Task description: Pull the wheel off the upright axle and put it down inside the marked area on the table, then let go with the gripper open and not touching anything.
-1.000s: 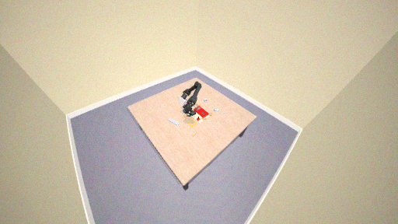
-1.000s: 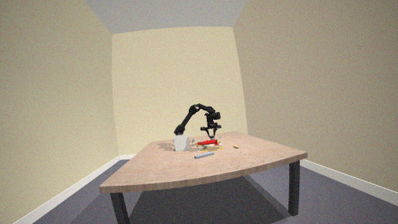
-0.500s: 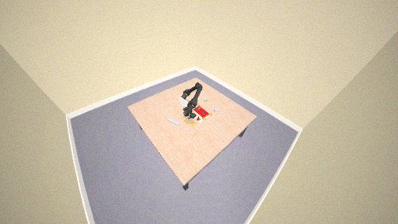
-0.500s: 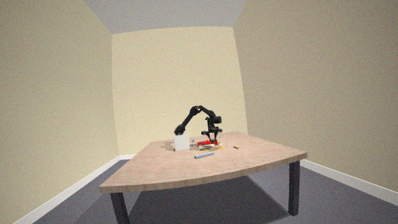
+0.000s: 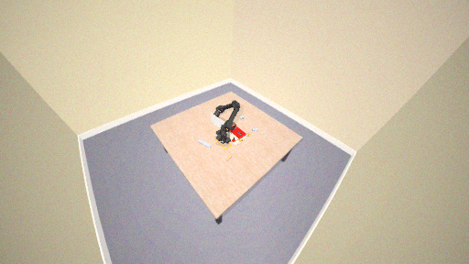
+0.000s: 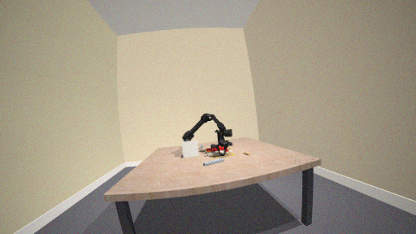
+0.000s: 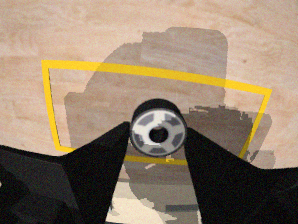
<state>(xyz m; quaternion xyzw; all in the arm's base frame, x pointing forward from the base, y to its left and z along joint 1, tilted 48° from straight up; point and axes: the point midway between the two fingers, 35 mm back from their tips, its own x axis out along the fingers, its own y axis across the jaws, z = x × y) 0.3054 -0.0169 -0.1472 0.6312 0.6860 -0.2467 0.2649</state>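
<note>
Wheel (image 7: 158, 135): you have it clamped in the gripper (image 7: 157, 156), over the yellow outline's (image 7: 153, 72) near edge. Wooden table (image 6: 227, 175), grey floor (image 6: 357, 211), beige walls (image 6: 183, 81).

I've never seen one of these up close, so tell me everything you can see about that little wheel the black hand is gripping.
The small round wheel has a black tyre, a pale grey hub with dark cut-outs and a dark centre hole. It faces the wrist camera, clamped between the black hand's two fingers, one on each side. Behind it lies the yellow-outlined rectangle on the wooden table; whether it touches the table cannot be told.
</note>
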